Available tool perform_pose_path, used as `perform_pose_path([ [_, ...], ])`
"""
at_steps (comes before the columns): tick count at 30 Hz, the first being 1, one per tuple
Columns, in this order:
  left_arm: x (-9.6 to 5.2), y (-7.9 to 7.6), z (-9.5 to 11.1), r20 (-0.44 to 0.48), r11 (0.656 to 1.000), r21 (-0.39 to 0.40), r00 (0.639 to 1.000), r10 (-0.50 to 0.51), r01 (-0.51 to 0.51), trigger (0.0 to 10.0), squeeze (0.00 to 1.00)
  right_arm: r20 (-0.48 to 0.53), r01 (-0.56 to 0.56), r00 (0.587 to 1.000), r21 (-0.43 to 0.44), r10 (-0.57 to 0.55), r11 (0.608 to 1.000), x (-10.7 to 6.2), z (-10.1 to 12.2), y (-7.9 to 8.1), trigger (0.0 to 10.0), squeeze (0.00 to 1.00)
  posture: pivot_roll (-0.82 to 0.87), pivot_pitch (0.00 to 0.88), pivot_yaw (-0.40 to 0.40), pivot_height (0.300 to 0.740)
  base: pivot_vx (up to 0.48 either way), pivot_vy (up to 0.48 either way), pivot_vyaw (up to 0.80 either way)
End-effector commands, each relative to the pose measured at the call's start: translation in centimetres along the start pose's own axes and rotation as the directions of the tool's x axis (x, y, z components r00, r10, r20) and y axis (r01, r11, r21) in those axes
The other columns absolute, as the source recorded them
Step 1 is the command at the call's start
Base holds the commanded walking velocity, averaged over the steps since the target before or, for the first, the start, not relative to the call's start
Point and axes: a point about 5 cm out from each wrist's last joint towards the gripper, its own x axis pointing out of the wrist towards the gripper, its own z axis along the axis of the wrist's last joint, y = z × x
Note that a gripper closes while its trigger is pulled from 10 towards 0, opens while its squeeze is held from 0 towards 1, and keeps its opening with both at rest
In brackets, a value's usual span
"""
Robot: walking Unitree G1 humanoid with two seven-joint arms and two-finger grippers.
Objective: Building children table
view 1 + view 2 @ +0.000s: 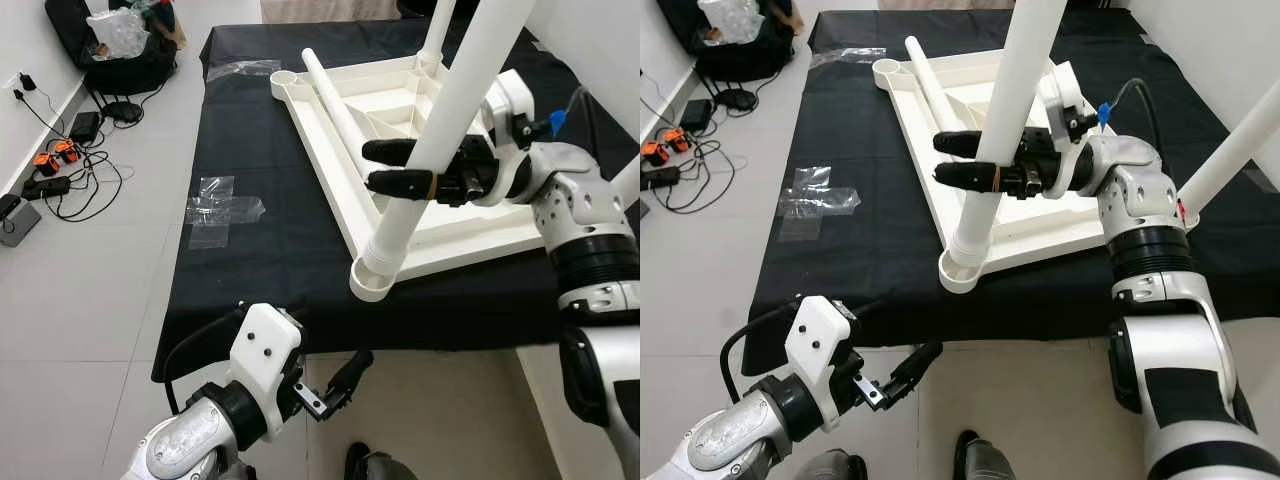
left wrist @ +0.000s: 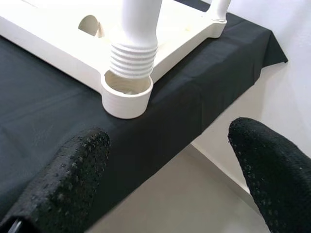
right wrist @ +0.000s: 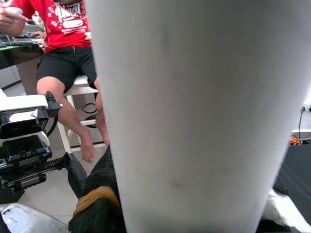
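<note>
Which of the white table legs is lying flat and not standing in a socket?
The loose leg lying flat across the upturned tabletop. The right gripper holds the near-corner leg, whose threaded end enters its socket.

White table frame (image 1: 455, 235) and leg (image 1: 440, 130) on a black cloth (image 1: 270, 260); pale grey floor (image 1: 90, 300).

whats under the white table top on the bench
A black cloth lies under the upturned table top, draped over the edge. What the cloth covers is hidden. The right tool grips a white leg standing in the near corner socket.
</note>
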Motion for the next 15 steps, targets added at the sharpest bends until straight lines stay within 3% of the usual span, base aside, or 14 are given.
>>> perform_pose_path([
  [1, 0.0, 0.1, -0.4, -0.028, 1.000, -0.002, 1.000, -0.004, 0.004, 10.0, 0.00, 0.011, -0.043, 0.999, -0.012, 0.043, 0.999, 0.4, 0.1, 0.3, 10.0, 0.00, 0.13, 0.200, -0.026, 0.740, 0.000, 0.000, 0.00],
  [15, 0.1, 0.5, -0.1, -0.015, 1.000, 0.009, 1.000, 0.008, -0.008, 10.0, 0.00, 0.001, -0.075, 0.997, 0.024, 0.075, 0.997, 1.3, -1.6, 1.2, 10.0, 0.00, 0.13, 0.211, -0.026, 0.740, 0.000, 0.000, 0.00],
])
